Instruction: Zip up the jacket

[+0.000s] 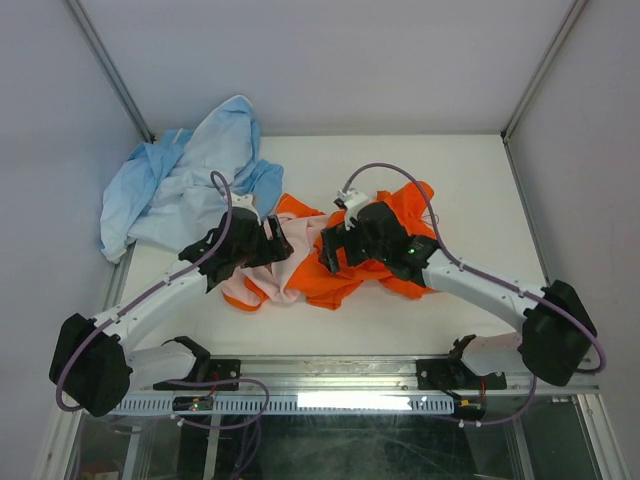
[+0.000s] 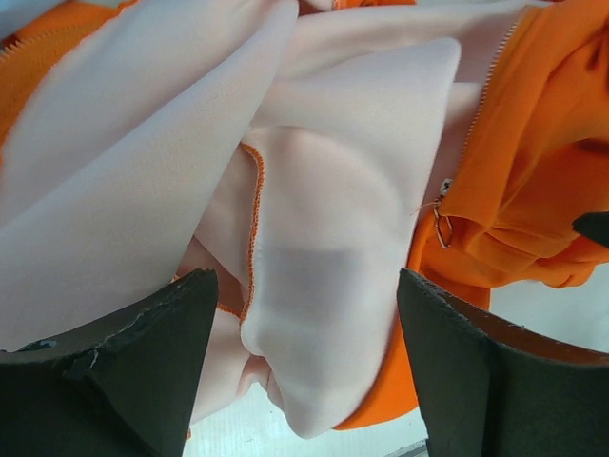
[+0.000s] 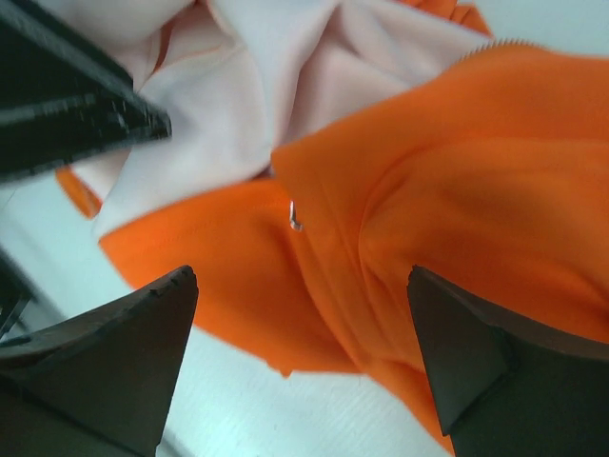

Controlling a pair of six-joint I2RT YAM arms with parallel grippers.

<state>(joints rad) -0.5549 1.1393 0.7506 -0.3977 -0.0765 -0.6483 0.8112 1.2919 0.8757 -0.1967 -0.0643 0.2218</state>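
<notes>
The orange jacket point(image 1: 385, 278) lies crumpled at mid-table, its pale pink lining point(image 1: 262, 278) turned out on the left. My left gripper point(image 1: 272, 240) hovers open over the lining; in the left wrist view point(image 2: 304, 381) a pink fold point(image 2: 324, 314) sits between the jaws, untouched. A metal zipper pull point(image 2: 442, 225) hangs at the orange edge to the right. My right gripper point(image 1: 330, 252) is open just above the orange fabric point(image 3: 457, 209); in the right wrist view point(image 3: 300, 371) a small zipper pull point(image 3: 296, 217) lies ahead of the jaws.
A light blue cloth garment point(image 1: 185, 185) is heaped at the back left corner. White table surface point(image 1: 470, 170) shows behind and to the right of the jacket. The two grippers face each other closely over the jacket.
</notes>
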